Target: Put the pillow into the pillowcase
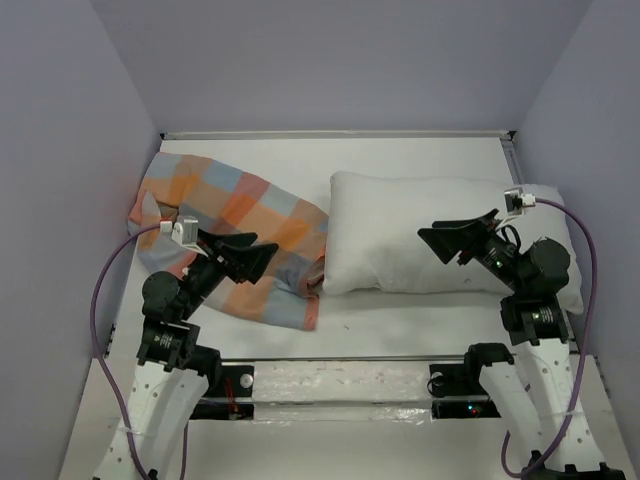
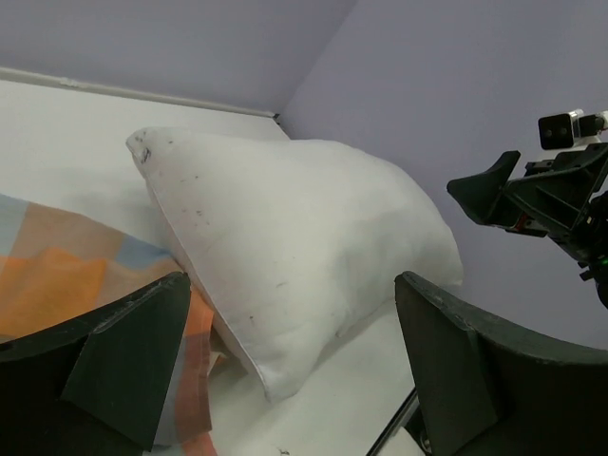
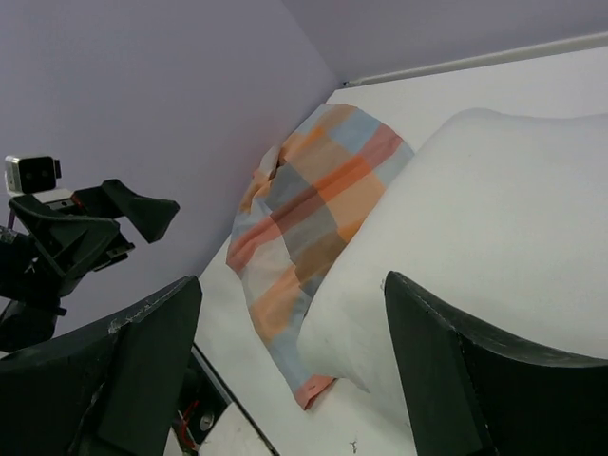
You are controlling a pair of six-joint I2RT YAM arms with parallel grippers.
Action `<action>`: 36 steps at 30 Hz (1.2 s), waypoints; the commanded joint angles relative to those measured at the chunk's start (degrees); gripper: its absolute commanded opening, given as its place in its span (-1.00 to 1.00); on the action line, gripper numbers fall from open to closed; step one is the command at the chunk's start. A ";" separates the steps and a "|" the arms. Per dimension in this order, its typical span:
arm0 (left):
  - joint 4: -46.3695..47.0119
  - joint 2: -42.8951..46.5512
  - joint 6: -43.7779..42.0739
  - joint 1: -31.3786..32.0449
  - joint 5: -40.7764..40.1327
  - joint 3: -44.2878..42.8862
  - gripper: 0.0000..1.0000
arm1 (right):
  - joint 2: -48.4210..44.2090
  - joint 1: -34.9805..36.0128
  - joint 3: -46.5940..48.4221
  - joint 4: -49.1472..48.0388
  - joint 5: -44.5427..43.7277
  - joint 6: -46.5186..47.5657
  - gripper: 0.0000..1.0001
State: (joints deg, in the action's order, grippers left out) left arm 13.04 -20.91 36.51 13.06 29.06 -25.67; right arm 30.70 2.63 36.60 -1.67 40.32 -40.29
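Pillow [image 2: 304, 247] specks show best from left wrist; left gripper [image 1: 256, 252], right gripper [image 1: 440, 241] gape empty.

No readable text, label, brand, number or sign appears in any view.

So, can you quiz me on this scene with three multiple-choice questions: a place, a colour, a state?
1. From above, the pillowcase lies: A) left of the pillow B) right of it C) on top of it
2. The pillow is: A) orange B) white C) grey
3. The left hand and right hand are: A) gripping the pillow B) gripping the pillowcase C) open, empty
Answers: 1 A, the checks sit at the left; 2 B, plain white; 3 C, both spread wide, clamped on nothing.
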 commanded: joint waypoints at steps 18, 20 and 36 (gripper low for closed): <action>13.96 -6.51 2.01 10.30 -10.22 10.65 -0.35 | 5.59 -0.17 -1.18 -2.37 0.20 0.91 -1.00; 10.35 -10.62 -0.47 16.95 -20.06 9.24 -0.29 | 6.56 -0.17 -0.92 -2.28 0.64 1.36 -1.00; 4.45 -40.51 -13.66 37.30 -53.84 -4.47 0.36 | 10.08 4.48 -1.44 -0.70 0.73 5.93 -0.05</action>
State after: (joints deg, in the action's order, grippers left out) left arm 16.60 -58.98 26.63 49.93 -17.58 -26.68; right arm 40.36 4.86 35.40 -0.45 40.10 -35.68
